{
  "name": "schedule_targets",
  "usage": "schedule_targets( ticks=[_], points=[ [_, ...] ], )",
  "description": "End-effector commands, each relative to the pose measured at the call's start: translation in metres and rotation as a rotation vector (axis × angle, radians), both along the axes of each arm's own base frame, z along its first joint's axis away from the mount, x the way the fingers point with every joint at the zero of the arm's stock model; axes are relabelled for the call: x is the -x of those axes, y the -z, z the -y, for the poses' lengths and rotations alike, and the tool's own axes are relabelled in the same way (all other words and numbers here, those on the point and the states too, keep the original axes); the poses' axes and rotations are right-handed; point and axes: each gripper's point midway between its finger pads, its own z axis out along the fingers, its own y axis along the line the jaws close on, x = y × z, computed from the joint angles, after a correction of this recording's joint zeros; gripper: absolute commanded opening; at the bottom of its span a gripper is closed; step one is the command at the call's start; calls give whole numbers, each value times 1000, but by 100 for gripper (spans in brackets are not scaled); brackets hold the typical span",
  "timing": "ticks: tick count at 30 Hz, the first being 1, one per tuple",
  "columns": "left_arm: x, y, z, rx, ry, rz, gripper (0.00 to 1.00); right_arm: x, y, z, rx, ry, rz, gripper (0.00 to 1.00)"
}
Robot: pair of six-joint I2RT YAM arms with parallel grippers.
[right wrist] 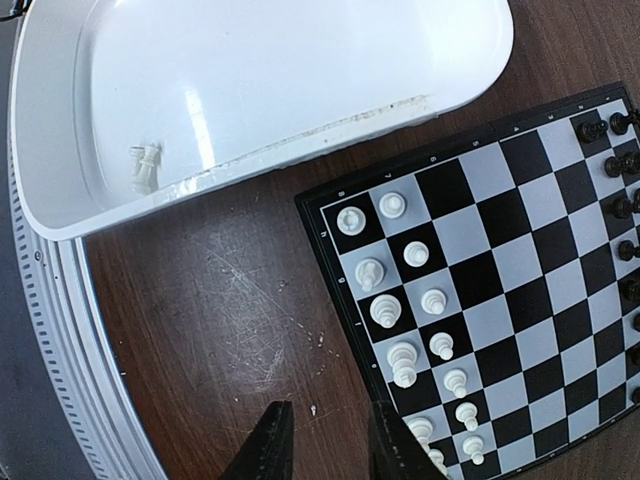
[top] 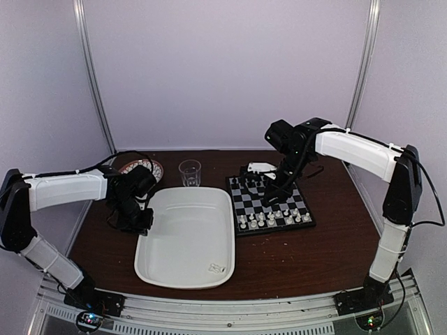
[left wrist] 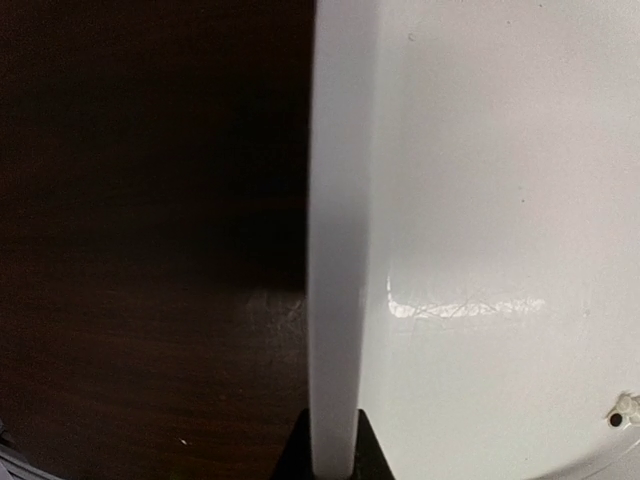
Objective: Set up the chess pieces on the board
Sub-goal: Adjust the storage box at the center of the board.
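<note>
Chess pieces (right wrist: pixel 403 352), white, stood in two rows on the board (right wrist: pixel 500 260) just ahead of the right gripper (right wrist: pixel 328 425), whose fingers were parted and empty. Left gripper (left wrist: pixel 332 445) pinched the tray (left wrist: pixel 335 200) by its rim; a stray piece (right wrist: pixel 146 168) lay inside.

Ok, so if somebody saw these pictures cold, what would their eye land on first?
Probably the big white tray mid-table, with what looks like a leftover white chessman lying in its near right corner. Next, the chessboard just right of it, white pieces in two rows along its near edge, black ones at the far edge.
</note>
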Motion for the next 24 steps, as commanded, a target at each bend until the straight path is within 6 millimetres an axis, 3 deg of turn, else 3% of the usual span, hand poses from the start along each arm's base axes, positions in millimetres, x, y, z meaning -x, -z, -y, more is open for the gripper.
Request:
schedule_targets(
  ticks=[1, 13, 19, 24],
  points=[
    [6, -5, -1, 22, 125, 38, 0, 4, -5, -10, -27, -12, -10, 29],
    [-32, -59, -45, -345, 428, 237, 0, 29, -4, -32, -66, -95, -78, 29],
    [-57, -71, -32, -374, 558, 341, 0, 51, -9, -63, -81, -214, -53, 29],
    [-78, -56, -7, -367, 739, 333, 0, 70, -10, -106, -85, -366, 5, 29]
  ],
)
